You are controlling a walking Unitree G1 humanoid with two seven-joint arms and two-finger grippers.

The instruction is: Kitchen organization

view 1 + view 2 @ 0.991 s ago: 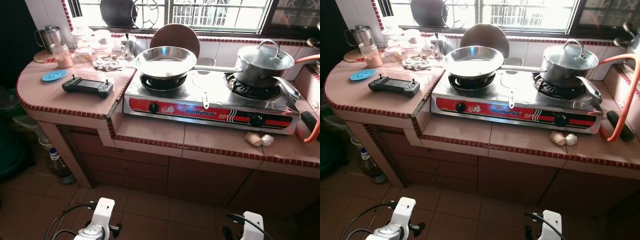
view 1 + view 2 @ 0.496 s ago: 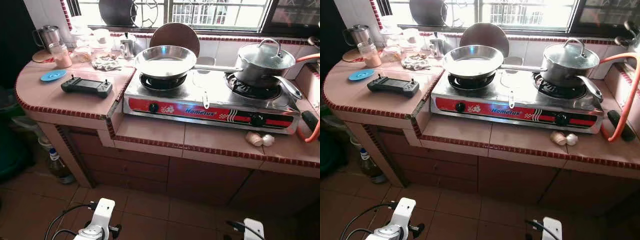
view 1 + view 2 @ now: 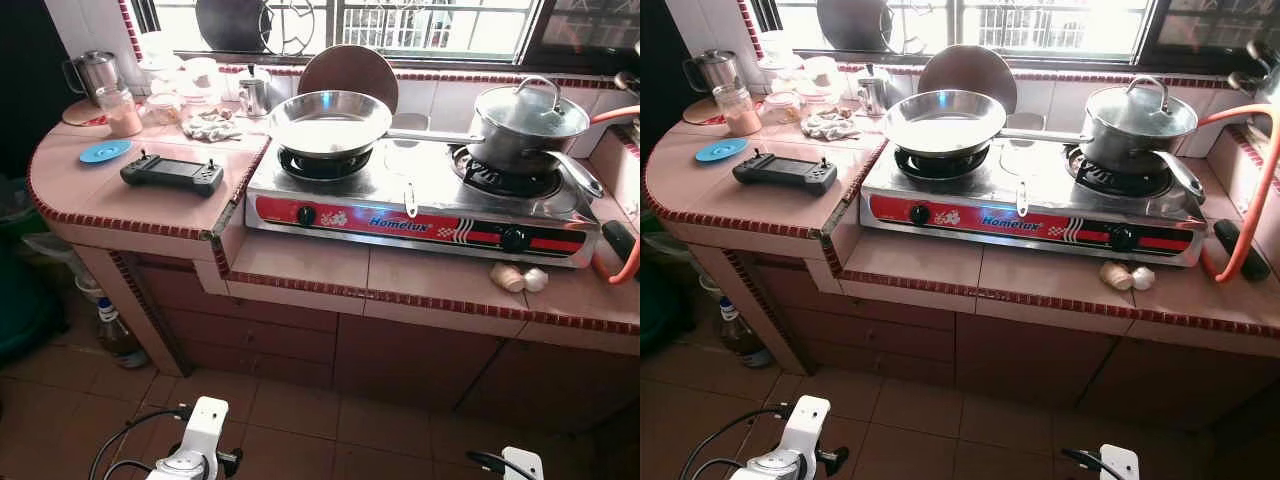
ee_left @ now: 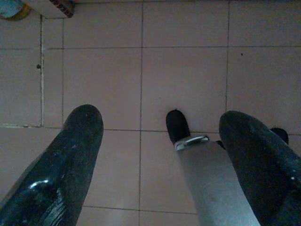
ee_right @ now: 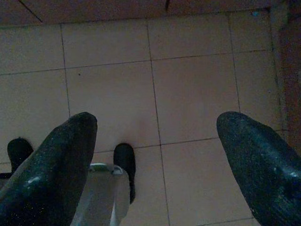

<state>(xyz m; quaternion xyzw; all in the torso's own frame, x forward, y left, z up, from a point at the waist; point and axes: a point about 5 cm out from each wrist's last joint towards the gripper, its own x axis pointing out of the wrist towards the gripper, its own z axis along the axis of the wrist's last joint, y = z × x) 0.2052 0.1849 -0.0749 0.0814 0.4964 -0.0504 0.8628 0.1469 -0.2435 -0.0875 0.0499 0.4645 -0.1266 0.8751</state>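
Observation:
A two-burner steel stove (image 3: 420, 205) sits on the pink tiled counter (image 3: 300, 262). A wide steel pan (image 3: 330, 120) rests on its left burner and a lidded steel pot (image 3: 530, 122) on its right. A black handheld controller (image 3: 173, 173) and a blue lid (image 3: 105, 151) lie on the raised counter to the left. Two garlic bulbs (image 3: 518, 278) lie in front of the stove at the right. Both arms hang low over the floor. The left gripper (image 4: 162, 122) is open and holds nothing. The right gripper (image 5: 157, 125) is open too, with nothing in it.
At the back left stand a steel kettle (image 3: 92, 72), a jar of orange powder (image 3: 124, 110), a crumpled cloth (image 3: 212, 126) and a small steel jug (image 3: 256, 95). A round board (image 3: 350, 70) leans under the window. A bottle (image 3: 115, 332) stands on the floor by the counter.
The right arm has sunk lower at the bottom edge of the eye views. The whole picture has shifted slightly; nothing on the counter has moved.

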